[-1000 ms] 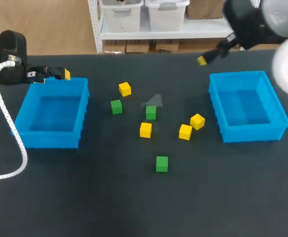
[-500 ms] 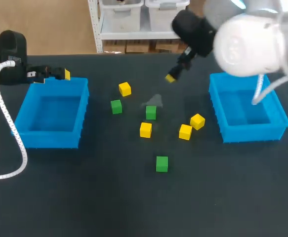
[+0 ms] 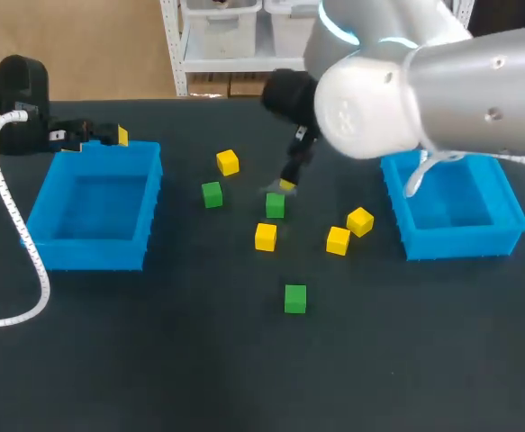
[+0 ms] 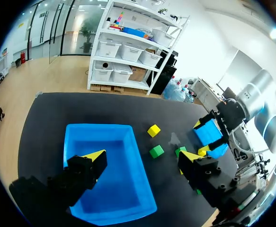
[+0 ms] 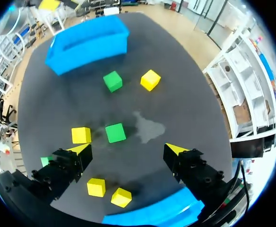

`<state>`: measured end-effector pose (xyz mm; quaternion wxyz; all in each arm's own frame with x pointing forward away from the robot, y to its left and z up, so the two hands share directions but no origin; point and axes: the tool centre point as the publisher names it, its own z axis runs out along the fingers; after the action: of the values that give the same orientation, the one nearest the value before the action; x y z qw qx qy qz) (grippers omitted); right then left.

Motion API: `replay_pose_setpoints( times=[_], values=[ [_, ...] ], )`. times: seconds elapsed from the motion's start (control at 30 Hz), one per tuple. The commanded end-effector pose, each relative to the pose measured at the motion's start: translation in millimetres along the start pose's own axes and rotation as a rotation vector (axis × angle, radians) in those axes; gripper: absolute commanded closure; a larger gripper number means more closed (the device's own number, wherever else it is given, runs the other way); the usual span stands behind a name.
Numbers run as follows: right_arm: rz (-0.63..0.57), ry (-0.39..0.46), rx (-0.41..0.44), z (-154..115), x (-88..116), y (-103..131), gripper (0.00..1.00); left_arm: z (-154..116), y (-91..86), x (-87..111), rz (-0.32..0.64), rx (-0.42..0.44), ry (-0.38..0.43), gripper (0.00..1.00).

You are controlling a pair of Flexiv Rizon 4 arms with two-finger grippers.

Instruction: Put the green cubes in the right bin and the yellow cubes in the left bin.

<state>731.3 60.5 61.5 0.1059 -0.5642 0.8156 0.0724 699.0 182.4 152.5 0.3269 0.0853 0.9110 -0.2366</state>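
Three green cubes [image 3: 212, 193] [image 3: 275, 205] [image 3: 294, 298] and several yellow cubes, among them [image 3: 228, 162] [image 3: 265, 237] [image 3: 338, 240], lie on the dark table between the left blue bin [image 3: 95, 256] and the right blue bin [image 3: 451, 243]. My right gripper [image 3: 285, 186] hangs just over the middle green cube [image 5: 115, 133]; it stands open [image 5: 128, 150], the cube ahead of its fingers and not touched. My left gripper [image 3: 91, 135] is open [image 4: 142, 158] over the left bin's [image 4: 128, 189] far rim, holding nothing.
The right arm's bulky white body [image 3: 424, 85] covers the table's back right and part of the right bin. A pale smudge [image 5: 147, 126] marks the table beside the middle green cube. A white cable [image 3: 14, 225] runs along the left side.
My right arm has swung from the back right leftwards and down, bringing its open gripper over the middle green cube. The left arm and all cubes stayed put.
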Motion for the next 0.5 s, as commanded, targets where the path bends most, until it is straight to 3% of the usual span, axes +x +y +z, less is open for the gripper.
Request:
replay_pose_setpoints(
  times=[0.03,0.5],
  values=[
    [-0.013,0.016,0.014,8,0,8,0.0,0,2.6,1.0,0.003,0.012,-0.006,0.0],
    [-0.029,0.081,0.029,38,-3,20,0.0,0,2.6,1.0,0.003,0.012,-0.006,0.0]
  ],
)
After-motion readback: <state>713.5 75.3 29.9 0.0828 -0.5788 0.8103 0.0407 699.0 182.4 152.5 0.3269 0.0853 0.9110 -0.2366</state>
